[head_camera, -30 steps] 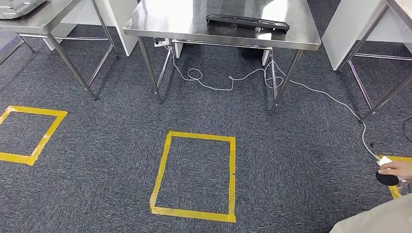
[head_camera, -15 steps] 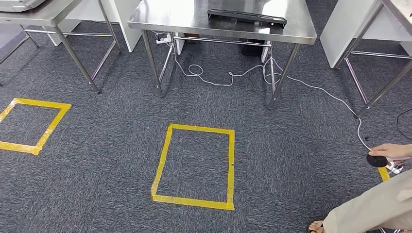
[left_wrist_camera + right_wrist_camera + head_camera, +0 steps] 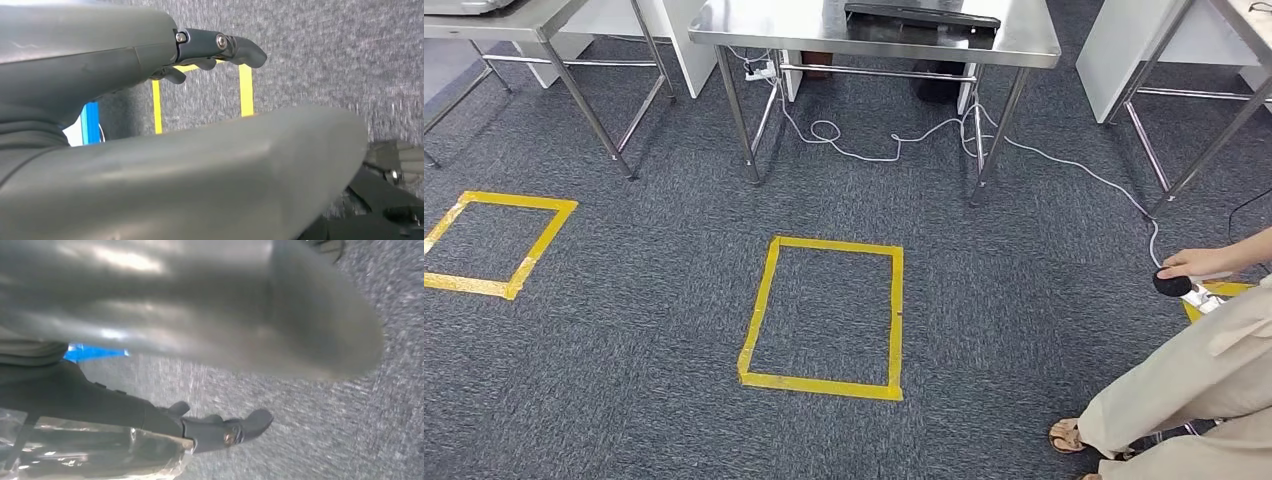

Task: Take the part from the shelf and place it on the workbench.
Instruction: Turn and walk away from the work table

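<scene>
Your left hand [image 3: 202,50] hangs over the carpet with its fingers loosely spread and nothing in them. Your right hand [image 3: 220,430] is empty too. Its dark fingers are open, and the clear wrap is on the hand itself.

The steel counter [image 3: 1024,42] stands at the far side, beyond the yellow tape square [image 3: 822,386]. A long dark piece [image 3: 921,14] already lies near its front edge. If you set the part down too near the front, it could knock into that piece.

A white cable [image 3: 894,156] loops on the floor under the counter and trails off to the right. A step too close could snag a foot.

On the near right, a person's hand [image 3: 1199,262] holds a black round thing [image 3: 1172,284] low by the cable, and their sandalled foot [image 3: 1066,436] is planted nearby. Drifting or turning right risks contact with them.
</scene>
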